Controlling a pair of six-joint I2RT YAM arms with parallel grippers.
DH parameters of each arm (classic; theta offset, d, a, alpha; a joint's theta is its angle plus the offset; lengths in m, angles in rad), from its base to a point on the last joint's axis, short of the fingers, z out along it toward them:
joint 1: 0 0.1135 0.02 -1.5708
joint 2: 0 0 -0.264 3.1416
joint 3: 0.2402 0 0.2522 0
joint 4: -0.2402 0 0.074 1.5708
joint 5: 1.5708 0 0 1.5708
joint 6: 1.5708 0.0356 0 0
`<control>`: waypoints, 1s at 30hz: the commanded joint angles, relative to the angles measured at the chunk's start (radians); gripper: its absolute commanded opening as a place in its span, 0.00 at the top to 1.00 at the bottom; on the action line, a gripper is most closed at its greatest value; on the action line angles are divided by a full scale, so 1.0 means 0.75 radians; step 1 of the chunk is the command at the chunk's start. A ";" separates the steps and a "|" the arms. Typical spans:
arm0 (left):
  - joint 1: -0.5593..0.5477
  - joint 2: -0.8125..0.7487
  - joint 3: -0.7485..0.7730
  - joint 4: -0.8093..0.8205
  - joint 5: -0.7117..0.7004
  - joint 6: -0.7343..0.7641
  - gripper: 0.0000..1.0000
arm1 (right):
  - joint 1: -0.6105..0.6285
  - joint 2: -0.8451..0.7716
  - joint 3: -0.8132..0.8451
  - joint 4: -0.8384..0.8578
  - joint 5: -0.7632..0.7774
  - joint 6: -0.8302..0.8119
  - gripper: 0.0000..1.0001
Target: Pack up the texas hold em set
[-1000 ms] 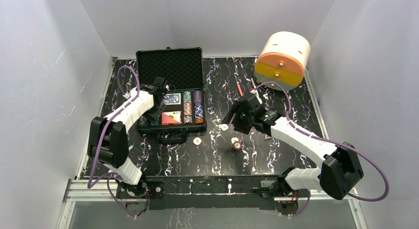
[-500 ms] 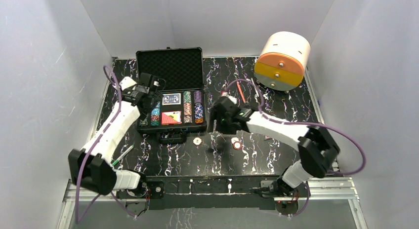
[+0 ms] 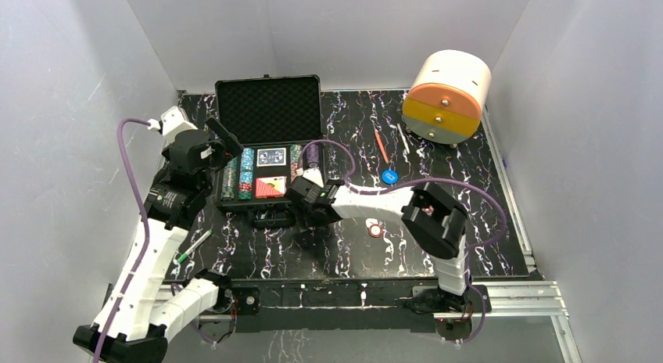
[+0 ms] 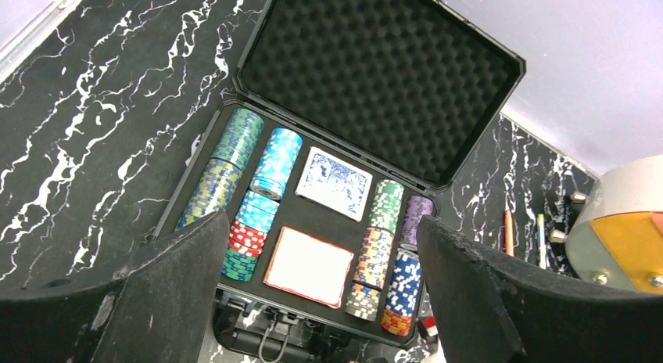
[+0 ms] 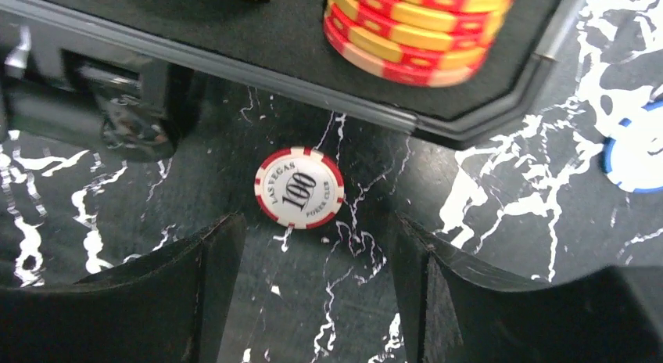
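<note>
The black case (image 3: 270, 109) lies open on the table (image 3: 469, 222). It holds four columns of striped chips (image 4: 277, 159) and two card decks, a blue-backed deck (image 4: 335, 181) and a red-edged deck (image 4: 309, 265). The left fingers (image 4: 172, 292) hang spread and empty above it. The right fingers (image 5: 195, 300) are spread low by the case's front edge, either side of one red-and-white chip (image 5: 299, 187), apart from it. One red loose chip (image 3: 376, 231) and one blue disc (image 3: 389, 176) lie on the table.
</note>
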 commanded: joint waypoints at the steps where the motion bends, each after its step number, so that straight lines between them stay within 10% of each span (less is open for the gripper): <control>1: 0.006 0.011 0.037 0.015 -0.002 0.115 0.11 | 0.014 0.088 0.097 -0.069 0.053 -0.065 0.27; 30: 0.007 0.038 -0.032 -0.017 0.063 0.042 0.08 | 0.018 0.218 0.062 -0.032 0.059 -0.124 0.43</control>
